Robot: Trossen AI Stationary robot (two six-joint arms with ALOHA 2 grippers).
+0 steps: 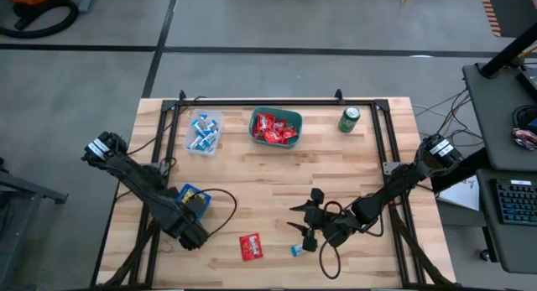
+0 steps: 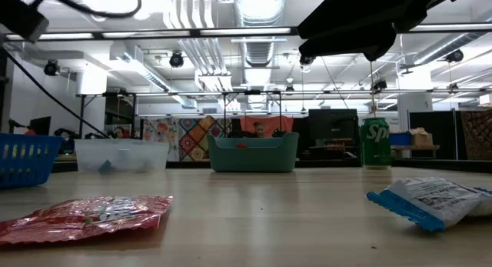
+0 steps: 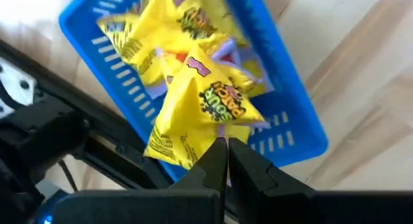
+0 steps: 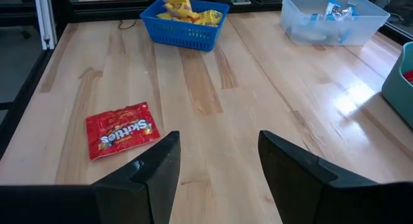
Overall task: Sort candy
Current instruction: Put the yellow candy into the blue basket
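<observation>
My left gripper (image 3: 224,150) is shut on a yellow packet (image 3: 205,101) over the blue basket (image 3: 284,130), which holds more yellow packets. In the high view this gripper (image 1: 195,204) is at the basket (image 1: 191,193), near the table's left. My right gripper (image 4: 219,153) is open and holds nothing. It hovers right of centre (image 1: 304,220), facing a red packet (image 4: 121,130) that lies flat on the wood (image 1: 250,246). A blue-and-white sweet (image 1: 296,251) lies flat on the table just beside the right gripper, on its near side (image 2: 434,201). My left gripper pinches the yellow packet by a crimped edge (image 3: 218,132) between its two fingertips. The packet stands out beyond the fingers, above the other packets in the basket. In the right wrist view it sticks up over the basket's rim (image 4: 178,0).
A clear tub (image 1: 204,132) of blue-and-white sweets and a teal bin (image 1: 275,127) of red packets stand along the far edge. A green can (image 1: 350,119) stands upright to their right. Black frame rails border the table. Bare wood lies in the middle.
</observation>
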